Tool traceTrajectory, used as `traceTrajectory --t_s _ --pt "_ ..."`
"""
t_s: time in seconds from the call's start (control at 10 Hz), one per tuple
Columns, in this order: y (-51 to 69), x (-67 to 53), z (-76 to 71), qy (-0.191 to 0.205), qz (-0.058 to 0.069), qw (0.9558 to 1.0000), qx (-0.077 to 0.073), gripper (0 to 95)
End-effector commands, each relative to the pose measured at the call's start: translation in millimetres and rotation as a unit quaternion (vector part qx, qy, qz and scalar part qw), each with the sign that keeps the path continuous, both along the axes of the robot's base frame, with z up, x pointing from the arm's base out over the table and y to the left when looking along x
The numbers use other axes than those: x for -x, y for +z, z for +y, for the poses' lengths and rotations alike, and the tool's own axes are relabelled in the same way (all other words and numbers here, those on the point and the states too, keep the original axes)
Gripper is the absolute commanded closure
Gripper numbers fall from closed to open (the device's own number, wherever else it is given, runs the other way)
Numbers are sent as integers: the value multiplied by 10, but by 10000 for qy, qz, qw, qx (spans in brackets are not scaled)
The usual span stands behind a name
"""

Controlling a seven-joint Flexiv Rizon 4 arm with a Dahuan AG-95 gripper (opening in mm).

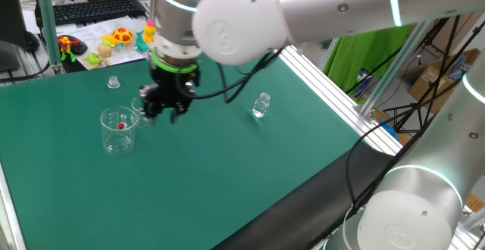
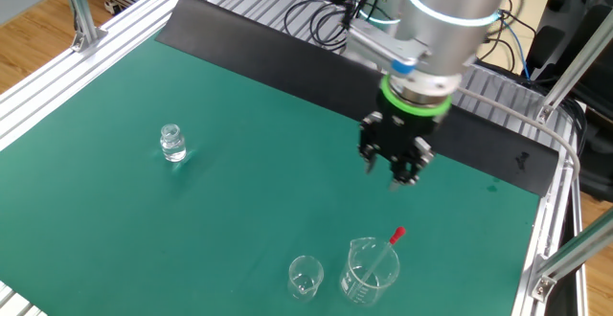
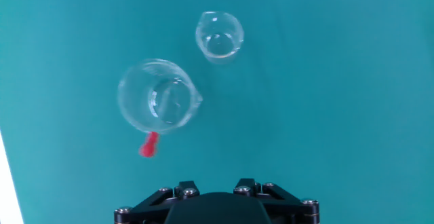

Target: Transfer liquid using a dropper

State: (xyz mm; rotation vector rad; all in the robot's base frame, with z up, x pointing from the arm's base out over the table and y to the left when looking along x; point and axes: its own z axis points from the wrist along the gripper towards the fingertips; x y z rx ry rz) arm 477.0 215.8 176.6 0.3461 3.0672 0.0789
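Dropper [image 2: 391, 242] leans in the big glass beaker [image 2: 368, 270], its red end [image 3: 148, 145] poking over the rim. A smaller beaker [image 2: 305, 276] stands just beside it on the green tabletop [image 2: 239, 163]. The pincer [image 2: 396, 169] hangs above, holding nothing; it is partly open.

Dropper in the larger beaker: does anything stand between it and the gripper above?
Nothing visible does. The dropper leans in the larger beaker, red end up, the gripper hangs above, and the smaller beaker stands aside.
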Motion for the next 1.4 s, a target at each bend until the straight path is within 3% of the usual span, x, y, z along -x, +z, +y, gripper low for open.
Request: traceTrajectory --t_s 0.1,0.6,0.7,1.1,1.3,1.4 --pt "-16 0 168 -169 8 9999 -15 570" --pt "-68 -26 398 -415 -10 9991 -26 570" --pt "-72 -57 417 -449 -25 9990 -30 380" --pt "-126 -83 483 -455 -73 9989 -33 380" --pt "-231 -119 498 -474 -85 9988 -58 380" --pt "-307 -135 516 -523 -154 9985 -59 380"
